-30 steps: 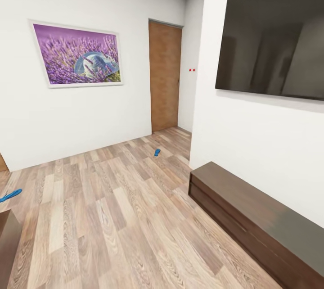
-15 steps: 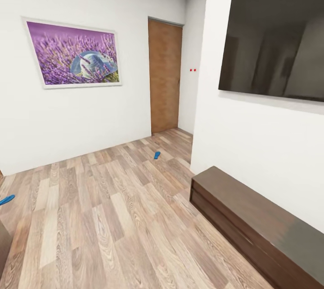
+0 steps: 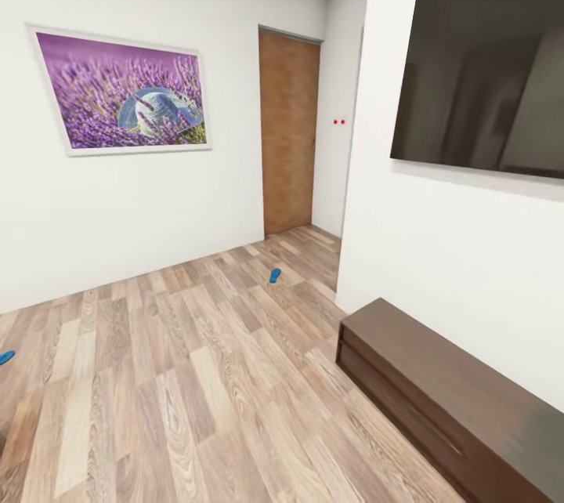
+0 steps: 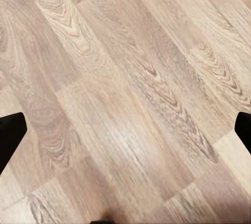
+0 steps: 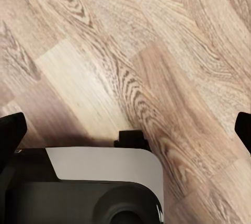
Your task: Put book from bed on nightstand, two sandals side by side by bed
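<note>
Both arms hang pointing straight down at the plank floor (image 3: 196, 378). Left gripper (image 4: 125, 130) and right gripper (image 5: 125, 130) are spread wide, nothing held. One blue sandal (image 3: 275, 275) lies far ahead near the door (image 3: 288, 131), the other sandal (image 3: 6, 357) way off left.

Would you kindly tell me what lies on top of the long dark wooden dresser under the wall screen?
The long dark brown wooden dresser shows a bare glossy top as far as visible; its far right end runs out of frame, so anything there is unseen.
</note>
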Robot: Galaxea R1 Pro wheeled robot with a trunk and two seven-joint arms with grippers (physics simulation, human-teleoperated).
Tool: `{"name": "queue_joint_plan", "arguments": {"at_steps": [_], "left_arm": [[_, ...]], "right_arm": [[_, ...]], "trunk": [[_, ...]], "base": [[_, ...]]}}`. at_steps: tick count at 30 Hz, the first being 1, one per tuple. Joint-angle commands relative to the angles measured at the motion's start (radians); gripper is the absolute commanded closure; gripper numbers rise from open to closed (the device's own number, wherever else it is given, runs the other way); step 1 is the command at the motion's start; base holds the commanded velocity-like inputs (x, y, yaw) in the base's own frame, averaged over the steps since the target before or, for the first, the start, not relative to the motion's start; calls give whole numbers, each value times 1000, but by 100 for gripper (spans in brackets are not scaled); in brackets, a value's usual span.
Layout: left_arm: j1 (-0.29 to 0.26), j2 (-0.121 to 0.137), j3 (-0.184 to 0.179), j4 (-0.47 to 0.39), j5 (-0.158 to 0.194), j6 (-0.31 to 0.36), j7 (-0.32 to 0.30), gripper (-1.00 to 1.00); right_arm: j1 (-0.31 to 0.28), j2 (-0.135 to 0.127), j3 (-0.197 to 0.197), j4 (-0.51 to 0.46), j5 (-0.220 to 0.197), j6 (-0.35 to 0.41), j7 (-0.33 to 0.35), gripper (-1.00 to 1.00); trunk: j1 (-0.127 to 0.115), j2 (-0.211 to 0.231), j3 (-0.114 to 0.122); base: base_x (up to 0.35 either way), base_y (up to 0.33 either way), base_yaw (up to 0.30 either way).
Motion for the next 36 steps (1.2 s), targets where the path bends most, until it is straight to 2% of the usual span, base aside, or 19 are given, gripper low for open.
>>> {"name": "queue_joint_plan", "arguments": {"at_steps": [1,26,36], "left_arm": [[0,0,1,0,1,-3,0,-100],[0,0,1,1,1,-3,0,-100],[0,0,1,1,1,-3,0,-100]], "right_arm": [[0,0,-2,0,0,-2,0,-100],[0,0,-2,0,-1,-2,0,-100],[0,0,-2,0,0,-2,0,-100]], "trunk": [[0,0,-1],[0,0,-1],[0,0,-1]], "base": [[262,132,0],[263,124,0],[264,24,0]]}}
